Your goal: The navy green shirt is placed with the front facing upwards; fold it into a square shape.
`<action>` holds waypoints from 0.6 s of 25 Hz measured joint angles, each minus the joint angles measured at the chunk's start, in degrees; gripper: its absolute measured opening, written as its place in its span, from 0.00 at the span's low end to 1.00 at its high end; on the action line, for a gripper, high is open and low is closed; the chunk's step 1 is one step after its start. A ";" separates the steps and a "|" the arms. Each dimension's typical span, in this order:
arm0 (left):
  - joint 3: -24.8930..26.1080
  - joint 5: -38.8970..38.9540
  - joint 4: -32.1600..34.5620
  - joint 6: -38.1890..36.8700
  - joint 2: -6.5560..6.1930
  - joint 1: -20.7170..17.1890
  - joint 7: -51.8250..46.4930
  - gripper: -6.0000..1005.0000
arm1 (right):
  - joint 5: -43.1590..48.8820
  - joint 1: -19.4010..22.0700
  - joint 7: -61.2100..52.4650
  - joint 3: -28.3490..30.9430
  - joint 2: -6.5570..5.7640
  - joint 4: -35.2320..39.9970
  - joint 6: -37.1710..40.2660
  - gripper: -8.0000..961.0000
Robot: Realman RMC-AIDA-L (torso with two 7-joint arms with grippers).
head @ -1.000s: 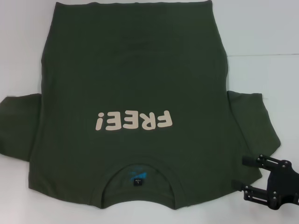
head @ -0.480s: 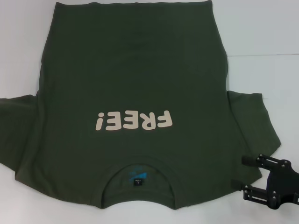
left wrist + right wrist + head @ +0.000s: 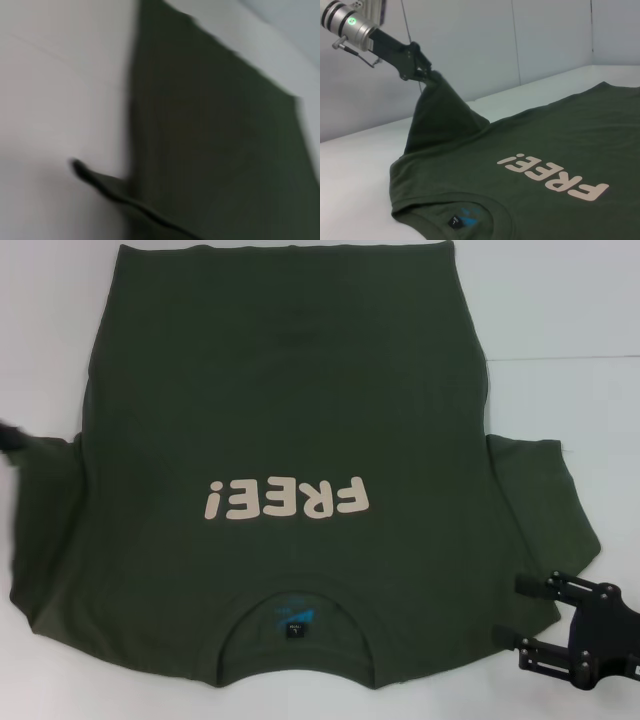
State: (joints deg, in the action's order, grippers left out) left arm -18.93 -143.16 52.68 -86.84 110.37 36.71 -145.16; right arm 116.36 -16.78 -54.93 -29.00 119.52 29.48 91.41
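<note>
Since the earlier frames the left sleeve (image 3: 45,530) of the navy green shirt (image 3: 290,410) has been pulled up and outward: before it lay flat with a clear edge on the table, and now it is stretched toward the left border of the head view.

At that border only a dark tip of the left gripper (image 3: 10,436) shows. The right wrist view tells more (it looks across the shirt from the other side): the left gripper (image 3: 422,74) is closed on the end of the left sleeve (image 3: 440,115), and the cloth hangs from it like a small tent above the white table (image 3: 355,165).

In the middle, the body of the shirt lies flat on the table (image 3: 560,320), front side up, with the cream "FREE!" lettering (image 3: 288,500) on the chest. The collar (image 3: 298,625) with its small neck label (image 3: 294,628) is at the near edge, toward the robot.

On the right, the right sleeve (image 3: 540,500) lies flat on the table. The right gripper (image 3: 520,612) hovers beside the near right corner of the shirt, its fingers spread apart and holding nothing.
</note>
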 joint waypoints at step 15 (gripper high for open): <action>-3.93 6.12 -13.92 10.99 8.88 1.09 6.44 0.07 | 0.00 -0.36 0.13 -0.05 -0.01 -0.66 0.43 0.80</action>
State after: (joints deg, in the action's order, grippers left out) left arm -22.86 -137.03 38.76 -75.86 119.25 37.80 -138.72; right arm 116.37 -17.14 -54.80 -29.05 119.51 28.82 91.84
